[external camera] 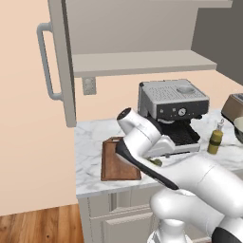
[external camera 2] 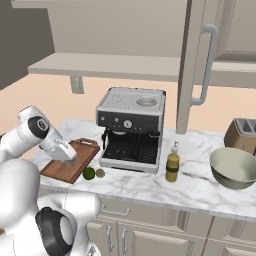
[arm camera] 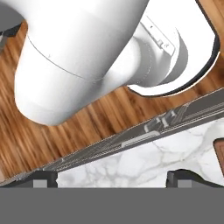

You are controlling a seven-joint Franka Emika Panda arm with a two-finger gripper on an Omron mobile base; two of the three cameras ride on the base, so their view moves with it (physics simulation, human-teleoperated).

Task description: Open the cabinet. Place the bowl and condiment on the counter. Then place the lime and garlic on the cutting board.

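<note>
On the bench (external camera 2: 200,182), the bowl (external camera 2: 234,167) stands at the right end, just in front of a toaster (external camera 2: 242,135). The condiment (external camera 2: 173,163) stands upright between the bowl and the coffee machine (external camera 2: 132,127), near the machine's right front corner. At the left end lies the board (external camera 2: 70,160), its handle loop pointing toward the wall. The lime (external camera 2: 89,173) and garlic (external camera 2: 100,173) rest side by side on the marble, just beside the board's near right corner and in front of the machine; neither is on the board. Above, the cabinet (external camera: 142,28) has both doors swung open, and its shelf is bare. My end effector (arm camera: 113,178) hangs above the bench's front edge, near the board, pointing down; its fingers (arm camera: 186,178) are spread wide apart with nothing between them. Below the edge, drawer fronts (arm camera: 144,133) and a wooden floor (arm camera: 78,131) are visible.
</note>
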